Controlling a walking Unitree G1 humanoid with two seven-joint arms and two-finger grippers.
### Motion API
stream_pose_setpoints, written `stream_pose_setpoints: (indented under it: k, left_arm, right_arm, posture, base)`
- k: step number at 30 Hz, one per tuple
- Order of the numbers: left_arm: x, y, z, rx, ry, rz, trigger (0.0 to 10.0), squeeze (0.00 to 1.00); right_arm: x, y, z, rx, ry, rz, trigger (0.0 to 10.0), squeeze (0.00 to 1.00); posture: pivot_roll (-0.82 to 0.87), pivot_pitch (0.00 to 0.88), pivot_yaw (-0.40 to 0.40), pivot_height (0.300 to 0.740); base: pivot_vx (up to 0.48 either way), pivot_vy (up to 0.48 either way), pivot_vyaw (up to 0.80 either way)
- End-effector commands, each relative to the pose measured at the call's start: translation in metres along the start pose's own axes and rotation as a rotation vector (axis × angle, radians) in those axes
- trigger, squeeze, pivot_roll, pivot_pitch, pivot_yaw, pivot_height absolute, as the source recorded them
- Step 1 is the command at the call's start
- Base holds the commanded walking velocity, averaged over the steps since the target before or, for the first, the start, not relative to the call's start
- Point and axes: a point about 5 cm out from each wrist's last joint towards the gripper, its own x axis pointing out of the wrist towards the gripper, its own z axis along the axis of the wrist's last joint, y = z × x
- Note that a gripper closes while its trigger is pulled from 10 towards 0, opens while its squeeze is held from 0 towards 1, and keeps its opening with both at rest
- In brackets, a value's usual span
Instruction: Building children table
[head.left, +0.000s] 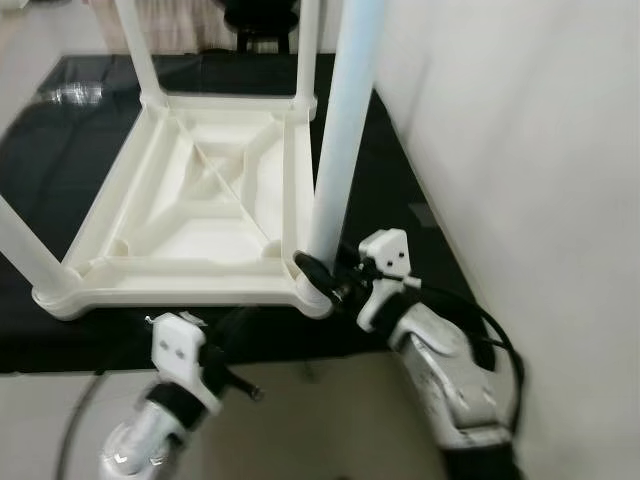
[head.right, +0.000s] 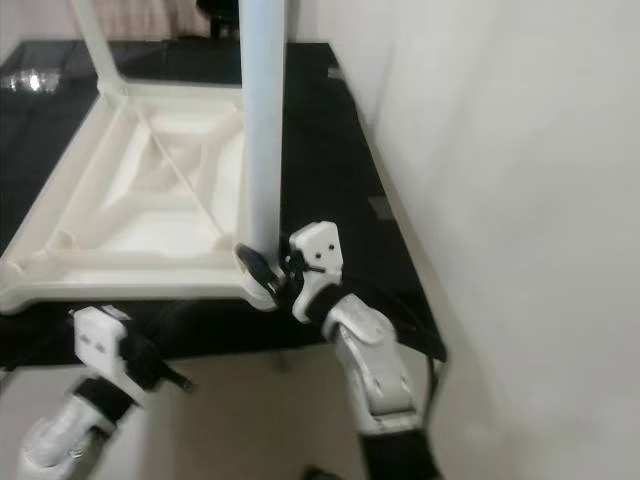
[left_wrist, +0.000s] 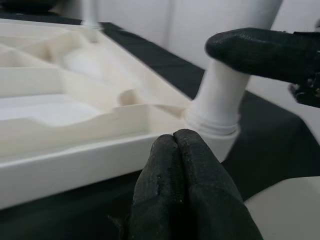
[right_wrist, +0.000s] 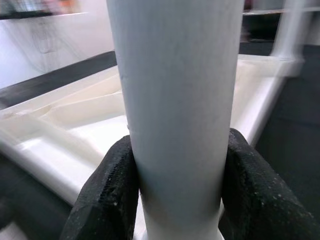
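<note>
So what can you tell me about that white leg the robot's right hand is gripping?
The leg is a smooth, round white tube that looks like plastic. It stands upright in the near right corner socket of the upturned white tabletop, which lies on a black mat. Near its base, the right gripper clamps it, one black finger on each side. The left gripper, fingers shut, sits just short of the tabletop's edge.
</note>
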Motion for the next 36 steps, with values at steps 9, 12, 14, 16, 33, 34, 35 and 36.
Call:
stream_pose_setpoints:
  k: [9, 12, 14, 16, 33, 34, 35, 36]
  left_arm:
    - [-0.002, 0.007, -0.006, 0.009, 0.038, 0.004, 10.0, 0.00]
    - [-0.001, 0.006, -0.007, 0.007, 0.042, 0.001, 10.0, 0.00]
    - [-0.001, 0.006, -0.008, 0.004, 0.045, -0.003, 10.0, 0.00]
    - [-0.001, 0.005, -0.010, 0.002, 0.052, -0.009, 10.0, 0.00]
    - [-0.001, -0.002, -0.014, -0.010, 0.056, -0.015, 10.0, 0.00]
    - [-0.001, -0.002, -0.014, -0.010, 0.056, -0.015, 10.0, 0.00]
    - [-0.001, -0.003, -0.014, -0.012, 0.056, -0.017, 10.0, 0.00]
    - [-0.001, -0.004, -0.015, -0.015, 0.054, -0.018, 10.0, 0.00]
  right_arm:
    - [0.020, 0.006, -0.028, 0.109, 0.162, -0.004, 10.0, 0.15]
    - [0.029, 0.012, -0.014, 0.148, 0.094, 0.102, 10.0, 1.00]
    - [0.035, 0.013, -0.002, 0.154, 0.044, 0.196, 10.0, 1.00]
    - [0.043, 0.006, 0.018, 0.089, -0.018, 0.389, 10.0, 0.67]
    - [0.063, -0.040, 0.037, -0.083, 0.089, 0.770, 0.0, 0.00]
    - [0.063, -0.040, 0.037, -0.083, 0.089, 0.770, 0.0, 0.00]
    - [0.064, -0.041, 0.036, -0.072, 0.092, 0.783, 0.0, 0.00]
    - [0.063, -0.041, 0.034, -0.062, 0.094, 0.806, 0.0, 0.00]
  posture:
    - [0.04, 0.191, -0.039, 0.740]
    - [0.04, 0.185, -0.041, 0.740]
    - [0.05, 0.177, -0.043, 0.740]
    - [0.06, 0.164, -0.046, 0.740]
    - [0.07, 0.153, -0.070, 0.740]
    - [0.07, 0.153, -0.070, 0.740]
    - [0.07, 0.153, -0.071, 0.740]
    - [0.07, 0.156, -0.078, 0.740]
  base:
    - [0.000, 0.000, 0.00]
    - [0.000, 0.000, 0.00]
    - [0.000, 0.000, 0.00]
    - [0.000, 0.000, 0.00]
    - [0.000, 0.000, 0.00]
    - [0.000, 0.000, 0.00]
    - [0.000, 0.000, 0.00]
    - [0.000, 0.000, 0.00]
